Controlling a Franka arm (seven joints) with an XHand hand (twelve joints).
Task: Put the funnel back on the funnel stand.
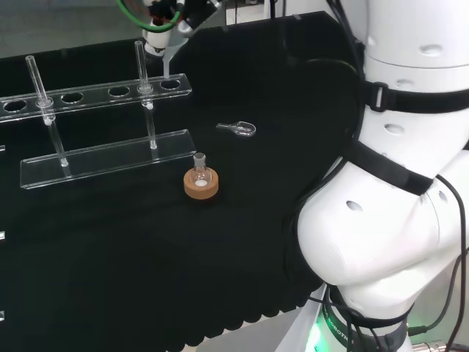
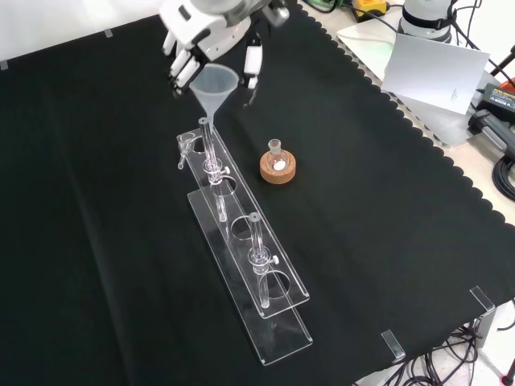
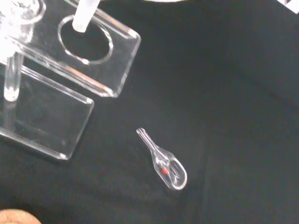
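My hand hangs over the far end of the clear acrylic funnel stand, its fingers curled round the rim of a clear funnel. In the head view the hand is at the top, and the funnel points its stem down just above the rightmost hole of the stand's top shelf. The wrist view has the stem tip right over that end hole in the stand. Two thin glass tubes stand upright in the rack.
A small round flask on a cork ring stands beside the rack, in the front view to its right. A little glass scoop lies flat on the cloth near the rack's end, close below the wrist camera.
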